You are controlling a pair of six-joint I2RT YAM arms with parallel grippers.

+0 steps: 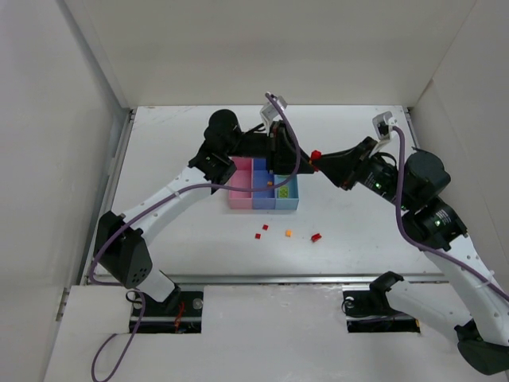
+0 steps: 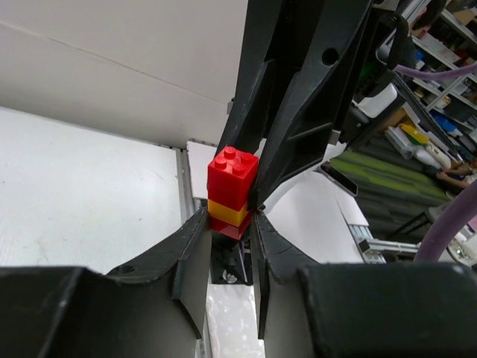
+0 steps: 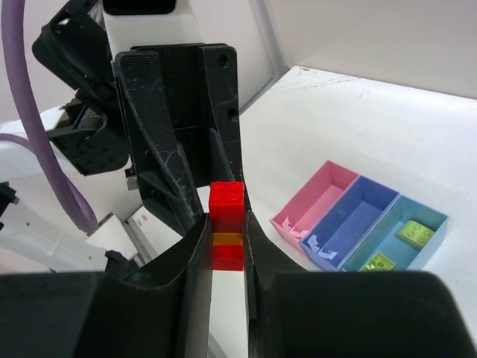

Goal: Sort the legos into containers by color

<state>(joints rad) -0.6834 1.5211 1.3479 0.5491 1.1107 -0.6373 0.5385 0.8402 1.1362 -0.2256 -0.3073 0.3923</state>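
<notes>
The left end effector (image 2: pixel 229 221) and right end effector (image 3: pixel 226 227) are both pinching shut on one red-orange-red stack (image 2: pixel 232 186), midair.

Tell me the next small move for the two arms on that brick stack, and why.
Probably pull the grippers gently apart with a slight twist. The left gripper and right gripper each clamp one end of the red-orange-red brick stack, held up beside the containers. Mixed colours belong in different bins, so it likely must be split first.
</notes>
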